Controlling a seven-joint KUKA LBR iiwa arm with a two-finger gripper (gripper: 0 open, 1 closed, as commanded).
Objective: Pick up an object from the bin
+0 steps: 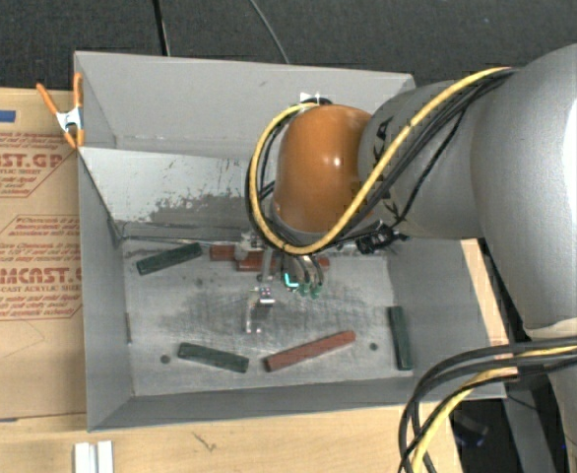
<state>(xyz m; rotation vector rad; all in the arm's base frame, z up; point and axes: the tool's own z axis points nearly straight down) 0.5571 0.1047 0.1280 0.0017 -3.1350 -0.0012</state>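
Approach step; fingers (260, 313) hover mid-frame above grey metal bin (170, 180) floor, open or closed unclear; next, probably centring over reddish-brown flat bar (308, 351).

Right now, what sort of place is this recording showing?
Probably a robot lab's picking station: a grey metal bin, a large robot arm reaching into it, and a red-brown stick and dark green stick lying loose on its floor.

grey metal bin (160, 308): scuffed floor | dark green bar (168, 258): back left, tilted | red-brown bar (227, 254): beside it at the back, partly hidden | second dark green bar (213, 358): front left | long red-brown bar (308, 351): front centre, near it, apart | third dark green bar (399, 336): along right wall
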